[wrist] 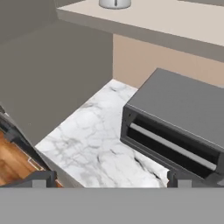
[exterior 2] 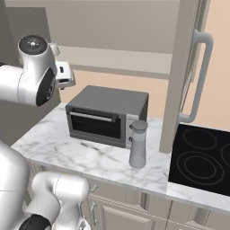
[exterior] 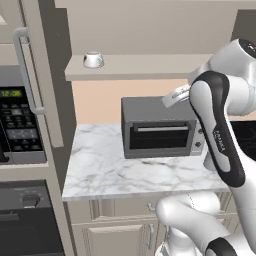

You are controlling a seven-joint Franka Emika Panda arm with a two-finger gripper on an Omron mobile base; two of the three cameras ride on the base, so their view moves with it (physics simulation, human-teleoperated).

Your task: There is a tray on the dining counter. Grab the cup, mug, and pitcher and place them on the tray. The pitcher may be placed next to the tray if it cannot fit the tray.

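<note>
The tall grey-silver pitcher stands upright on the marble counter, just right of a grey toaster oven. A squat white mug sits on the beige shelf above the counter, and its base shows at the top of the hand view as the mug. My gripper is open with nothing between its fingers. It hangs high over the counter in front of the toaster oven, far from the mug and the pitcher. The tray, the cup and the dining counter are out of view.
A built-in microwave and an oven fill the tall cabinet on the left. A black cooktop lies to the right, past a tall panel with a long handle. Bare marble lies left of the toaster oven.
</note>
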